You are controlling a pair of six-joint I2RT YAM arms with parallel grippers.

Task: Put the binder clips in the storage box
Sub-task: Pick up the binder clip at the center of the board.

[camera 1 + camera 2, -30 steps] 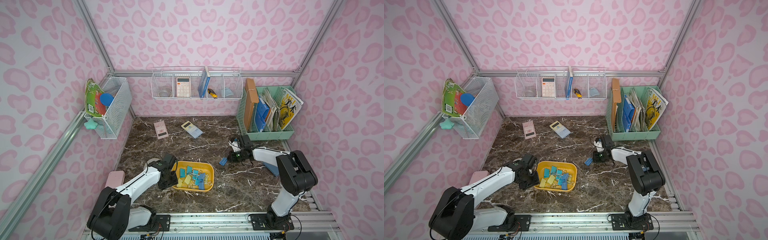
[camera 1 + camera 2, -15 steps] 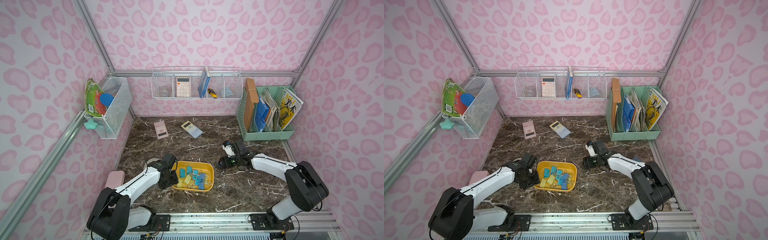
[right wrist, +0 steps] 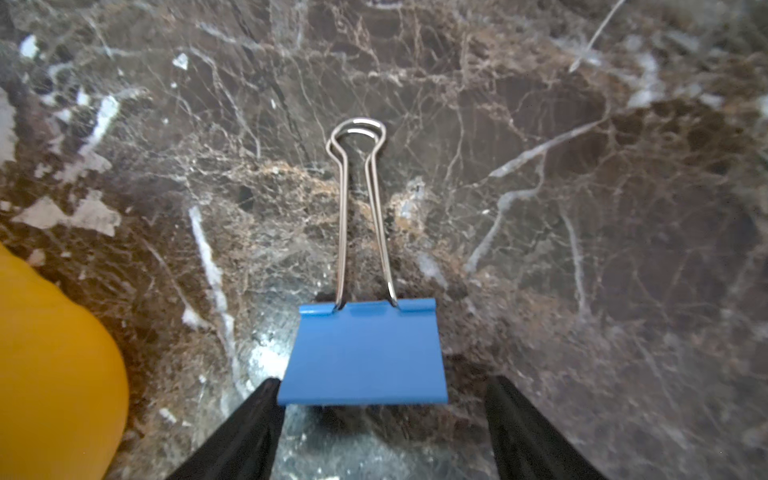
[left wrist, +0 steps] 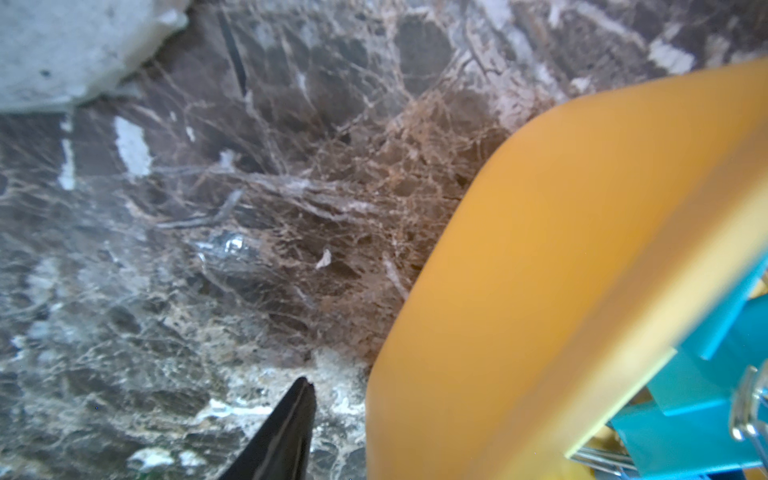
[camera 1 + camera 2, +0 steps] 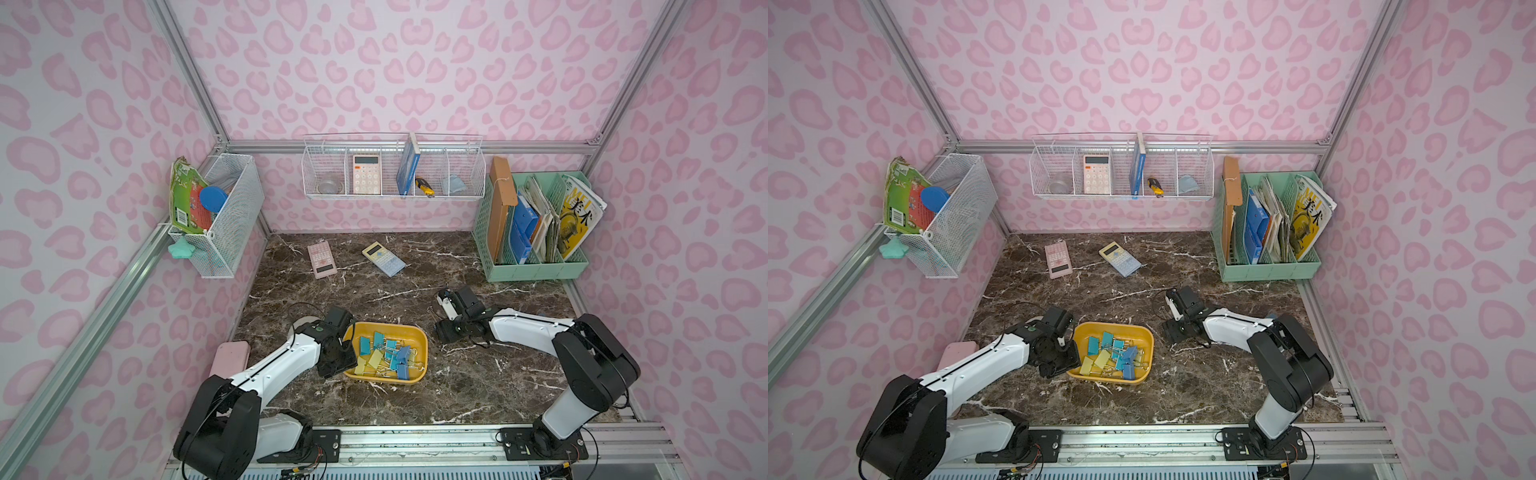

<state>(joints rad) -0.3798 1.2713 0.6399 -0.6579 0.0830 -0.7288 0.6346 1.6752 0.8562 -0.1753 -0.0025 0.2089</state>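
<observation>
Starting far left: seeing a white mesh basket (image 5: pixel 226 220) hung on the wall and a pink case (image 5: pixel 230 357) lying flat on the marble tabletop (image 5: pixel 415 286) by that same wall. Next over, spotting the left gripper (image 5: pixel 338 359) right at the left end of the storage box (image 5: pixel 411 334). From its wrist cam, only getting one black finger (image 4: pixel 286 432), outside the box wall with a sliver of marble between them. Other finger hidden, so honestly can't tell if spread or pinching the wall. Inside the box, a heap of binder clips (image 5: pixel 384 355) in teal, pale yellow and darker blue, wire handles all tangled up.

Further right, past a strip of bare marble, finding the right gripper (image 3: pixel 383 384) down near the tabletop, jaws spread wide. Between them, one more blue binder clip (image 3: pixel 363 353), outside the box, wire loops pointing away from the wrist. Looks like one finger (image 3: pixel 249 424) touching the clip's corner, with a clear gap to the other, so not pinching anything. Also catching the box's yellow corner at the edge of that wrist view, near the clip but apart from it.

Far right at the back, a mint-green file organizer (image 5: pixel 536 270) stuffed with folders and magazines.
</observation>
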